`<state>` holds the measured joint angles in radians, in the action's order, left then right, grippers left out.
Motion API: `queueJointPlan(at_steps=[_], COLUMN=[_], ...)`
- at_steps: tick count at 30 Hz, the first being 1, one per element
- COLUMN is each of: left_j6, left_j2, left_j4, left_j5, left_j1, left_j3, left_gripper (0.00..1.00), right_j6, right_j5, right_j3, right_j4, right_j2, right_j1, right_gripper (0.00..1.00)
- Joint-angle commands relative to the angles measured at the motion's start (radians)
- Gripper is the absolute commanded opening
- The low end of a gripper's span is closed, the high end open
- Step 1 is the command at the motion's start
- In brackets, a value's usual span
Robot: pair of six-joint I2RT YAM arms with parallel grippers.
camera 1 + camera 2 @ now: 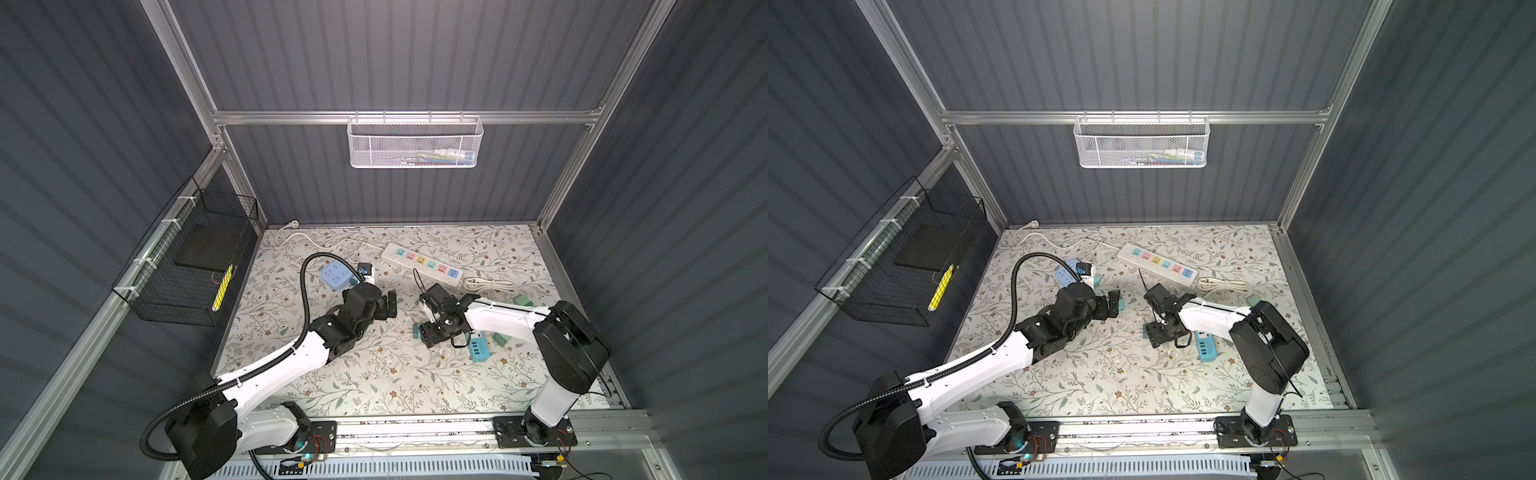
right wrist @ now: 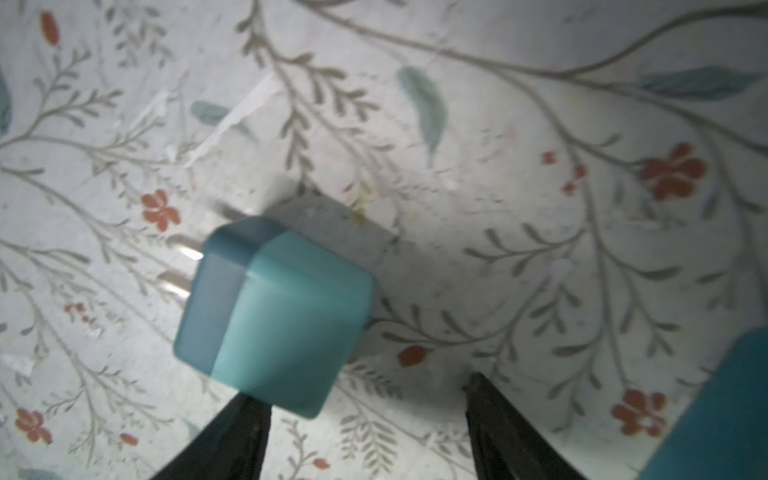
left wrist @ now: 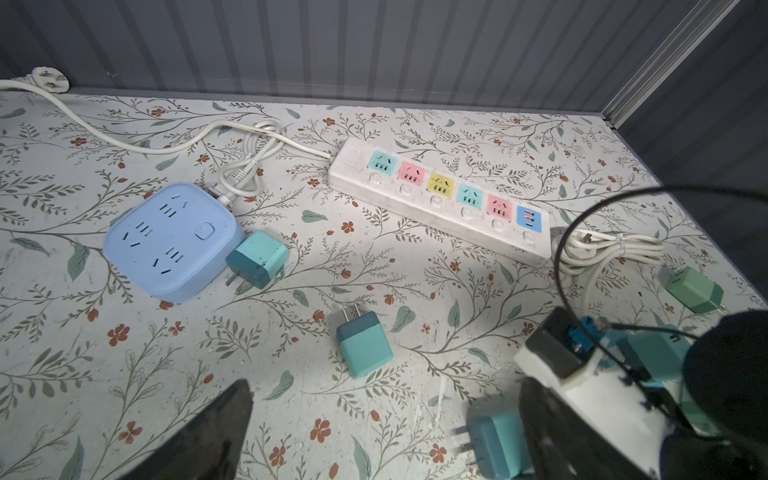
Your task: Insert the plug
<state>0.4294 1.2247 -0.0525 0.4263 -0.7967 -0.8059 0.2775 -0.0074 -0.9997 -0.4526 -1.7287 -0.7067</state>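
A teal plug (image 2: pixel 274 316) with two metal prongs lies on the floral mat in the right wrist view. My right gripper (image 2: pixel 365 399) is open just behind it, and the plug's rear corner overlaps one finger (image 2: pixel 232 440). In both top views this plug (image 1: pixel 415 331) (image 1: pixel 1147 332) sits by the right gripper (image 1: pixel 428 334). The white power strip (image 1: pixel 422 264) (image 3: pixel 440 199) with coloured sockets lies at the back. My left gripper (image 1: pixel 390 305) (image 3: pixel 382 449) is wide open with nothing in it, and a second teal plug (image 3: pixel 363 349) lies ahead of it.
A blue square socket block (image 3: pixel 170 241) has a third teal plug (image 3: pixel 257 259) beside it. A green plug (image 3: pixel 694 289) and a coiled white cable (image 3: pixel 615 245) lie right of the strip. A teal USB block (image 1: pixel 478 347) sits under the right arm. Wire baskets (image 1: pixel 195 266) (image 1: pixel 415 141) hang on the walls.
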Motion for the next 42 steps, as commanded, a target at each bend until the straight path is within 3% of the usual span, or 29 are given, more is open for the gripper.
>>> queueJointPlan(at_steps=[1,6,10,15,19,24,31,42], left_j6=[-0.021,-0.017,-0.021,-0.073,-0.145,-0.186,-0.237,-0.260], left_j2=[0.023,0.067,0.158,0.370,0.549,0.658,0.757,0.839], left_j4=[-0.003,0.005,-0.024,-0.231,-0.429,-0.542,-0.640,-0.621], left_j5=[0.003,-0.006,-0.071,-0.224,-0.200,-0.260,-0.317,-0.302], left_j1=[0.008,0.007,0.007,-0.005,-0.081,-0.119,-0.124,-0.127], left_j3=[-0.043,-0.065,-0.123,-0.323,-0.496,-0.595,-0.674,-0.705], left_gripper=[1.00,1.00,0.97,0.89,0.87,0.84,0.75,0.62], right_j6=[0.012,-0.006,0.003,0.051,0.048,0.123,0.152,0.152], right_j5=[0.032,0.058,0.064,0.084,0.123,0.084,0.049,0.030], right_j3=[-0.020,-0.047,-0.036,0.069,0.169,0.173,0.266,0.271], right_j4=[0.022,0.002,-0.016,0.057,0.137,0.044,0.143,0.139], right_j2=[0.004,0.044,0.174,0.401,0.544,0.582,0.673,0.659], right_j1=[0.038,0.065,0.067,0.104,0.143,0.230,0.260,0.261], right_gripper=[0.74,0.74,0.73,0.74,0.77,0.74,0.71,0.70])
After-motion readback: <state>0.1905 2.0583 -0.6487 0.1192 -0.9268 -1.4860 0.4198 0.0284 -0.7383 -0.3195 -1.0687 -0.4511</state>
